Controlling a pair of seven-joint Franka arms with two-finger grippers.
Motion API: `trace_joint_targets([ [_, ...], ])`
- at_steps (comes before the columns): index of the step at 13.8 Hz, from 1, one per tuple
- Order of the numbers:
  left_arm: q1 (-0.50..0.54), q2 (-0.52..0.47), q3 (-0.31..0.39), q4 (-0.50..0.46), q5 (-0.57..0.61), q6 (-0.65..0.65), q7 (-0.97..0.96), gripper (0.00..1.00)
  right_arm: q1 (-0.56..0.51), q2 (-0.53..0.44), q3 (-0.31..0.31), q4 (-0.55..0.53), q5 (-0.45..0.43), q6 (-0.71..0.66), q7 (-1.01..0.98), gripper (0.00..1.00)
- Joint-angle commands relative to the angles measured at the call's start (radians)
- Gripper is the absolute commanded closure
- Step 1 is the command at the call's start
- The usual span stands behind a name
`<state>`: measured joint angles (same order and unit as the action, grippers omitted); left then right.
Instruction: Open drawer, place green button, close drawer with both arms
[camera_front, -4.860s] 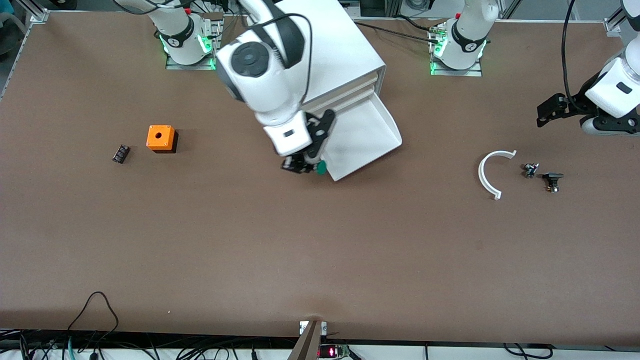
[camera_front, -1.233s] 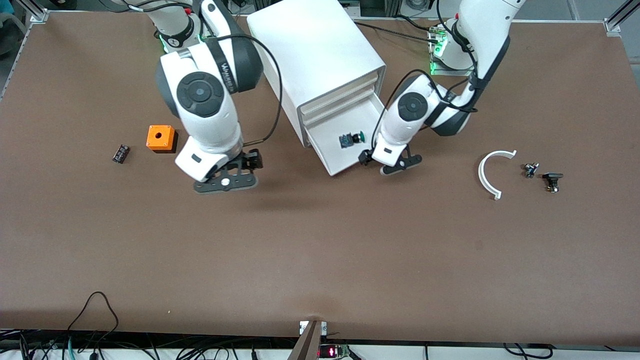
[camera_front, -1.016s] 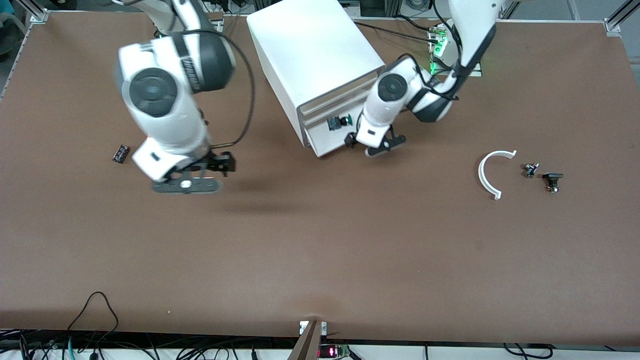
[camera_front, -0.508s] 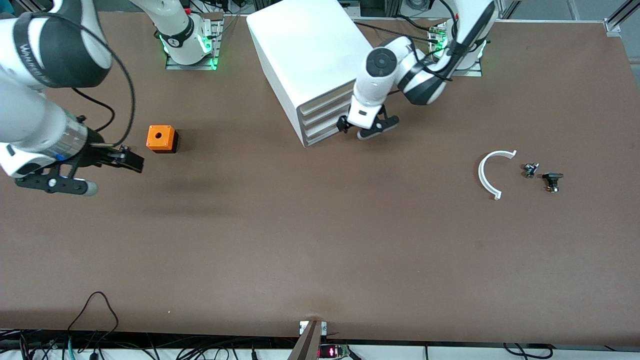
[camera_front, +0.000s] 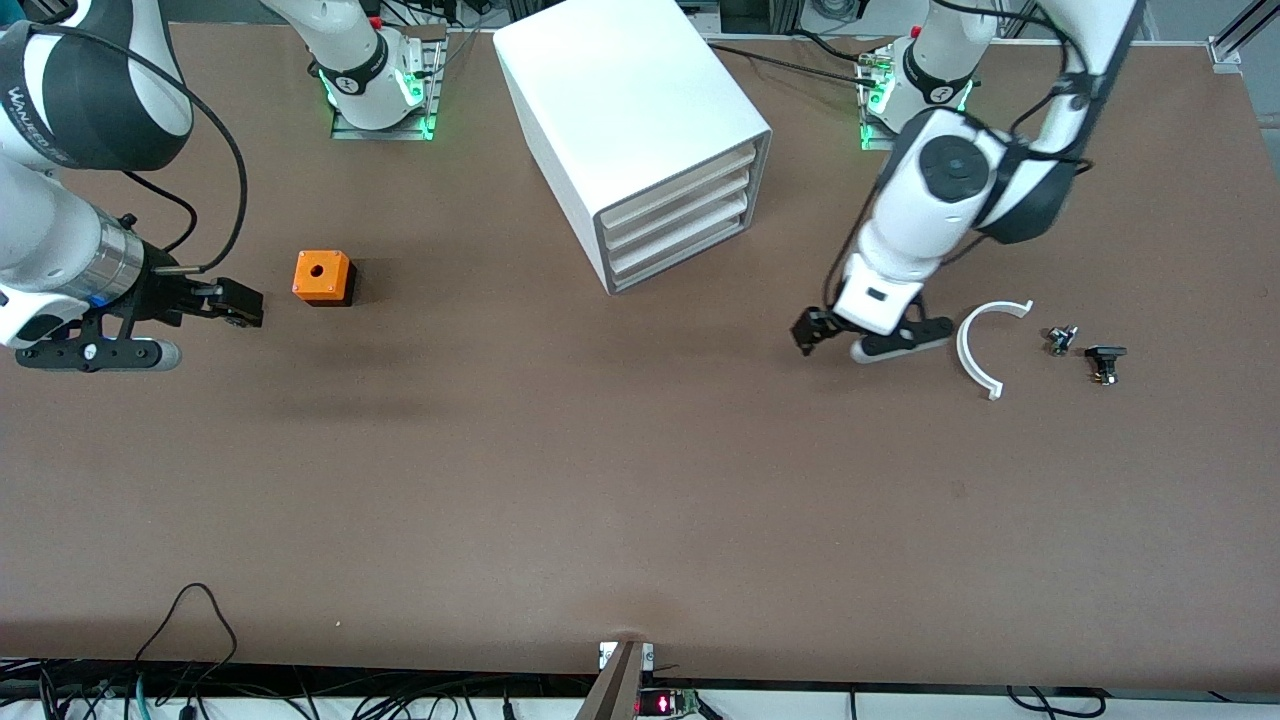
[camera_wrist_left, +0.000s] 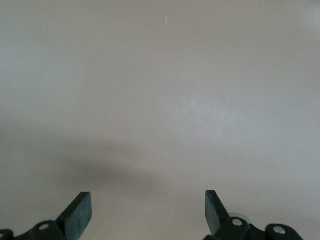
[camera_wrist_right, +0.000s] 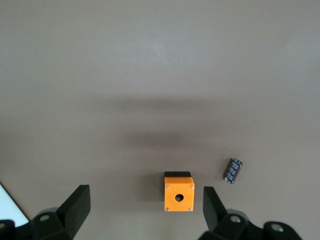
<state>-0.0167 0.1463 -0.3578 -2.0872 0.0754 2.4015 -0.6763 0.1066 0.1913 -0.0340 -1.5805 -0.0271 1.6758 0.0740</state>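
Note:
The white cabinet (camera_front: 620, 90) stands at the middle of the table near the arms' bases. Its lowest drawer (camera_front: 680, 255) is shut flush with the three above it. The button is hidden from view. My left gripper (camera_front: 808, 333) is open and empty, over bare table between the cabinet and a white arc; its wrist view (camera_wrist_left: 147, 210) shows only table. My right gripper (camera_front: 238, 303) is open and empty, high over the table beside the orange cube, toward the right arm's end. Its wrist view (camera_wrist_right: 145, 207) shows nothing between the fingers.
An orange cube with a hole (camera_front: 322, 276) (camera_wrist_right: 179, 192) sits near my right gripper. A small black block (camera_wrist_right: 232, 171) lies beside it, hidden in the front view. A white arc (camera_front: 975, 345) and two small dark parts (camera_front: 1060, 340) (camera_front: 1104, 362) lie toward the left arm's end.
The lowest drawer, open with the button in it, was pushed shut by my left gripper, which then drew away toward the white arc. My right arm swung off to its end of the table.

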Motion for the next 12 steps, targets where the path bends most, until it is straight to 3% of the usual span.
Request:
trace_joint_targets([
  [1,-0.005,-0.157,0.09,-0.004,-0.02,-0.172,0.197,0.0,-0.012,-0.159,-0.035,-0.211,0.012,0.083,-0.026,0.0],
  [2,-0.005,-0.21,0.13,-0.002,-0.054,-0.252,0.28,0.0,-0.012,-0.199,-0.05,-0.254,0.012,0.114,-0.028,0.0],
  [4,-0.017,-0.299,0.247,0.019,-0.074,-0.399,0.473,0.0,-0.012,-0.205,-0.05,-0.237,0.006,0.12,-0.052,0.0],
  [7,-0.017,-0.332,0.356,0.123,-0.068,-0.609,0.688,0.0,-0.013,-0.202,-0.075,-0.198,0.013,0.111,-0.137,0.0],
  [9,0.0,-0.321,0.37,0.212,-0.06,-0.726,0.747,0.0,-0.012,-0.201,-0.075,-0.179,0.015,0.093,-0.116,0.0],
  [12,0.0,-0.306,0.353,0.222,-0.059,-0.731,0.736,0.0,-0.007,-0.201,-0.072,-0.165,0.009,0.067,-0.109,0.0],
])
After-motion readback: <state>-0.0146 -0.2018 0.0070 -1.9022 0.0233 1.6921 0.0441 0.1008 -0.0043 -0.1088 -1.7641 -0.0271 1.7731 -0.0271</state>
